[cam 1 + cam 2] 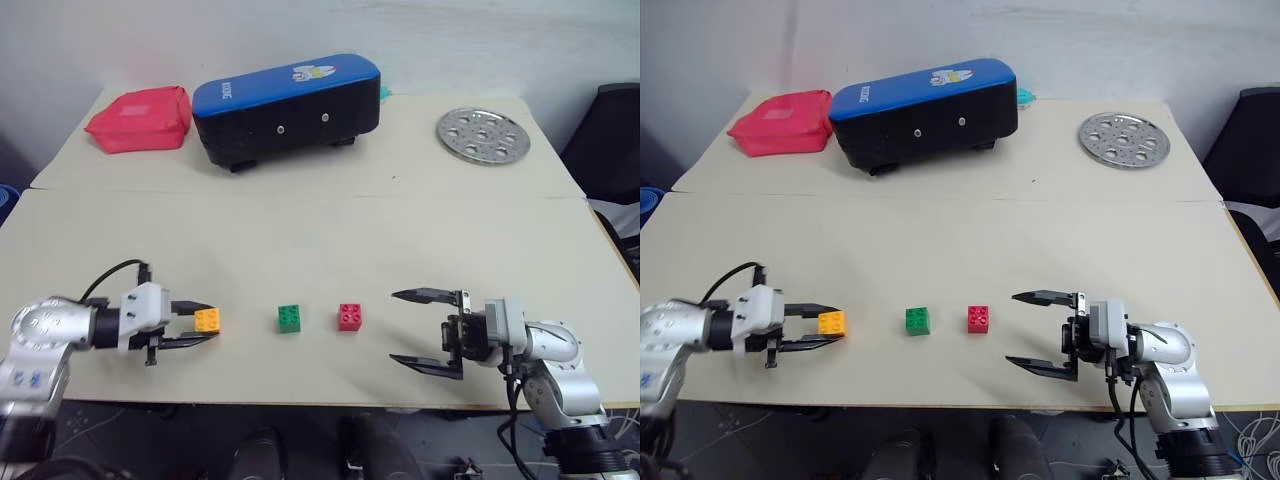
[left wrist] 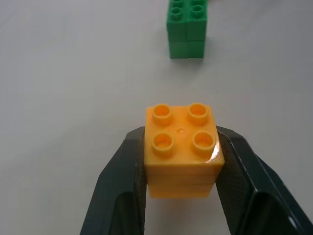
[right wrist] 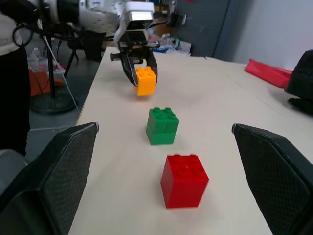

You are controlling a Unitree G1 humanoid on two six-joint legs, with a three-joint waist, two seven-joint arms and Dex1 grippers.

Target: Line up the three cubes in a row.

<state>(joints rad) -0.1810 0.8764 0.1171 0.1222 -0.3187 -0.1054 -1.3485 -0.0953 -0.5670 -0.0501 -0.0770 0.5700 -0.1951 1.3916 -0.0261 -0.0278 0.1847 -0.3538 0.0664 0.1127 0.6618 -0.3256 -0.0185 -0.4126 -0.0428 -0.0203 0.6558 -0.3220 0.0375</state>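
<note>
Three small studded plastic bricks sit in a loose line near the front edge of a pale beige table [image 1: 300, 240] — an orange-yellow brick [image 1: 207, 320] toward the front left, a green brick [image 1: 289, 318] near the middle of the front edge and a red brick [image 1: 350, 317] just beside the green one, a little apart from it. Each is a glossy square block with four round studs on top, and the green one shows a seam as of two pieces stacked. The left gripper [image 1: 200, 325] is clamped on the orange-yellow brick, its two black fingers [image 2: 122, 176] pressed flat against opposite sides; from the right wrist view the brick looks slightly lifted off the table, though that is hard to be sure of. The right gripper [image 1: 425, 330] hangs near the front right, past the red brick, its textured black fingers [image 3: 54, 166] spread wide with nothing between them.

Along the back edge lie a soft red fabric pouch [image 1: 140, 120] at the back left corner, a rounded case [image 1: 287, 105] with a blue lid and black body on short feet, and a round metal disc [image 1: 483, 135] with circular dimples toward the back right — whether the case holds anything cannot be told
</note>
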